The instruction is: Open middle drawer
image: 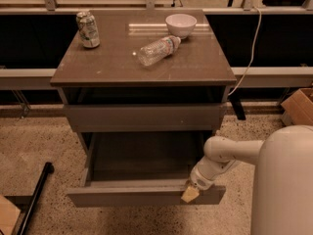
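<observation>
Brown surface (112, 65) on top, speckled floor (34, 141) around. Can (88, 29), bottle (159, 49), bowl (181, 24) up there, far behind tool (190, 194). Tool low down, touching front panel of middle drawer (127, 196), near its right end. Cannot tell if tool clamped or apart. Drawer sticks far out, grey inside shows. Top drawer (144, 116) above tool, shut. Job looks nearly done; only letting go left, I think.

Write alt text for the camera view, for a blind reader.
The middle drawer stands pulled out, the robot's gripper at the right end of its front panel. On the cabinet top: an upright can, a white bowl and a bottle on its side.
</observation>
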`<state>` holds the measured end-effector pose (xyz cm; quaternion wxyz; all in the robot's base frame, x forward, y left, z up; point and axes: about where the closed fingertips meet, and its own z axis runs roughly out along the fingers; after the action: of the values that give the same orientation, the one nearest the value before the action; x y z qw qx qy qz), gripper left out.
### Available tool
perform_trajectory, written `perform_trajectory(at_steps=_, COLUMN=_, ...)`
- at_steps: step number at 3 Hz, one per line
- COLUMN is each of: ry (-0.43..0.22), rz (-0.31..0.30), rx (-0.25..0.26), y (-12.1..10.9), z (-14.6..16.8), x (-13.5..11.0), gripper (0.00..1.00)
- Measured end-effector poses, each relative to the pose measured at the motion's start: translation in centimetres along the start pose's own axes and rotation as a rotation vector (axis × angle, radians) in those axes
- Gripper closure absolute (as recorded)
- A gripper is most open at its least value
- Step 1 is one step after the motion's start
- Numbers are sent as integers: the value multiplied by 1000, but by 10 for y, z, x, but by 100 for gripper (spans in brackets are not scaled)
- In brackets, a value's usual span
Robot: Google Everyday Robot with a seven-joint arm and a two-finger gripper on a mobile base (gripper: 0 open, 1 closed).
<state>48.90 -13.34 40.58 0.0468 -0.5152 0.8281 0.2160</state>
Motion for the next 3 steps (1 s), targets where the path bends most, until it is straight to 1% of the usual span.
perform_trajectory(at_steps=1, ry=21, rz=26, rx=-20, y=22, z=2, x=13, gripper=96)
perform_trajectory(at_steps=2, ry=21, rz=26, rx=-20, y=22, z=2, x=13, gripper=0)
perform_trajectory(at_steps=3, ry=25, rz=25, rx=-23, y=22, z=3, x=13, gripper=0)
